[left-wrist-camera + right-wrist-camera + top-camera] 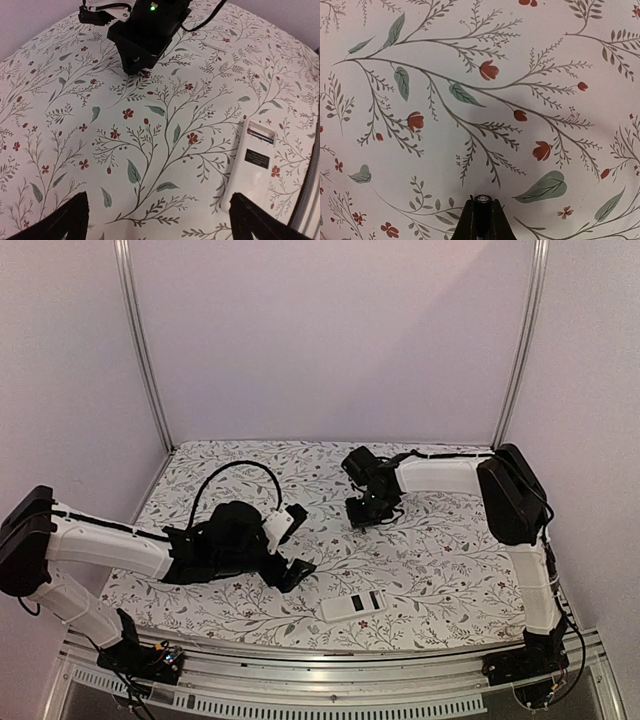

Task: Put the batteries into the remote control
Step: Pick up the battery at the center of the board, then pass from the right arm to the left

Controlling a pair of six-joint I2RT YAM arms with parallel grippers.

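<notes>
One battery [482, 201] being pinched by the right gripper [482, 220] over the floral tablecloth [440, 540], left gripper [159, 200] hanging spread wide, remote control [355, 605] lying back-up at four o'clock from it, six o'clock from the right gripper.

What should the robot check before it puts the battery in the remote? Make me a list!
1. Battery held: the right gripper is shut on a battery, whose end shows between the fingers. Ok.
2. Remote control lying back up with the battery slot showing. Ok.
3. Slot free for this battery: too small to see inside. Cannot tell.
4. Right gripper above the slot: it hangs over bare tablecloth, away from the remote control. Not ok.
5. Left gripper free to help: it is open and holds nothing. Ok.
6. Second battery found: no view shows it. Cannot tell.
</notes>
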